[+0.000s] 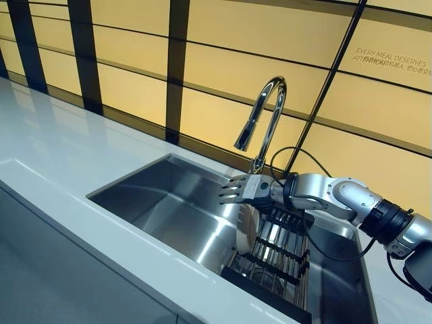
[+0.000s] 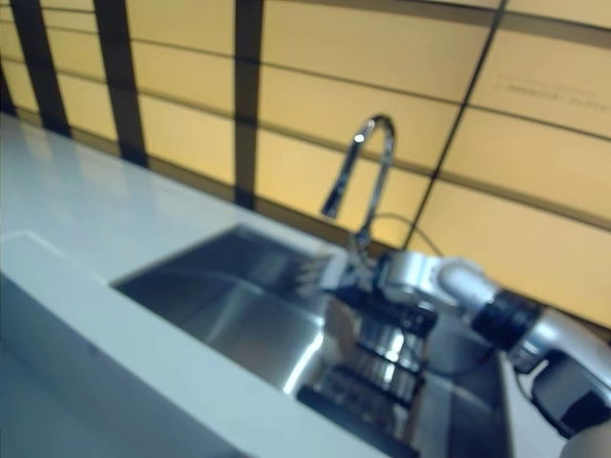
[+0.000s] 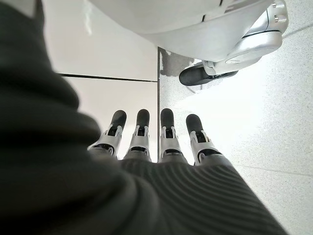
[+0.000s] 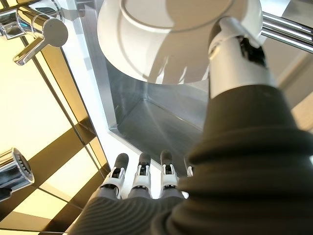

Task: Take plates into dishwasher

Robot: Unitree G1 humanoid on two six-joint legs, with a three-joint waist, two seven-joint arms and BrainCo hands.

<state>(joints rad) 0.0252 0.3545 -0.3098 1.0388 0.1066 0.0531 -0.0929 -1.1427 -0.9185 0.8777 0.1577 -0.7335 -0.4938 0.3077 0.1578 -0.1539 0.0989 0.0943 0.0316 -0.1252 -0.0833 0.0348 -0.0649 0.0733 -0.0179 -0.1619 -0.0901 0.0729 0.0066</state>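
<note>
Just beneath the outstretched right hand point(image 1: 244, 190) stands the plate point(image 1: 246, 229).

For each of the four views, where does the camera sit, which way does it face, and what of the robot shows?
Left eye view: on the head, looking down at the sink, faucet and rack; right hand over a plate.
Right eye view: beside it, same scene.
Left wrist view: along the left hand, straight fingers, facing the floor.
Right wrist view: along the right hand, fingers straight, thumb at the plate.
Both wrist views share nothing; right wrist and eyes share plate, sink and faucet.
</note>
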